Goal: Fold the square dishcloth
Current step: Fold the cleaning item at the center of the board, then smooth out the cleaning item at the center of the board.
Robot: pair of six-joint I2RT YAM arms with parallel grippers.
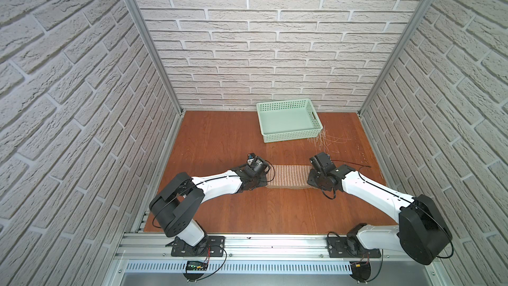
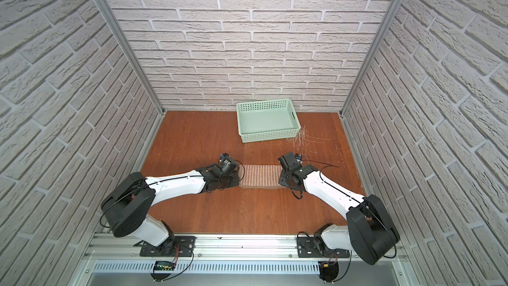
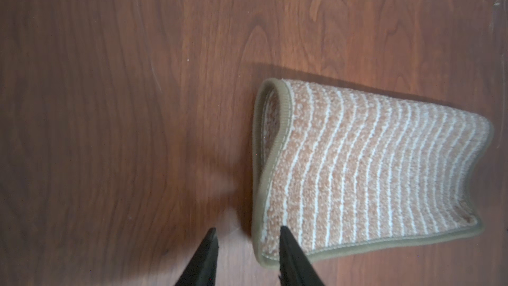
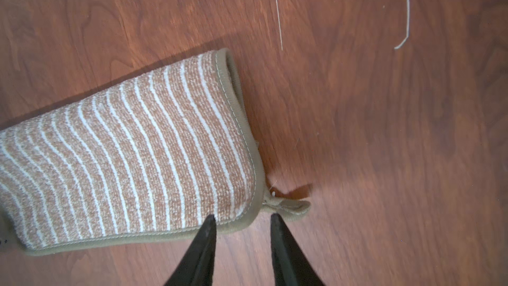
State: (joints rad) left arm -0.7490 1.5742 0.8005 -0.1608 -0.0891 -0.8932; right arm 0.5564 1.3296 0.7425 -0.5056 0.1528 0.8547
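A: While both grippers stand with jaws apart, holding nothing, where is the tan, cream-striped terry dishcloth (image 1: 288, 176)?

B: On the red-brown wooden table (image 1: 247, 138), doubled into a strip between them. Its long axis runs from the left gripper (image 3: 248, 231) to the right gripper (image 4: 242, 215), corner loop (image 4: 288, 207) at the right one. Each straddles a corner; neither arm is nearer.

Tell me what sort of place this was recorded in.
Probably a lab robot cell, not a real kitchen: brick-pattern wall panels framed by aluminium posts, a wood-grain tabletop, and a left arm and right arm bolted to a slotted aluminium rail.
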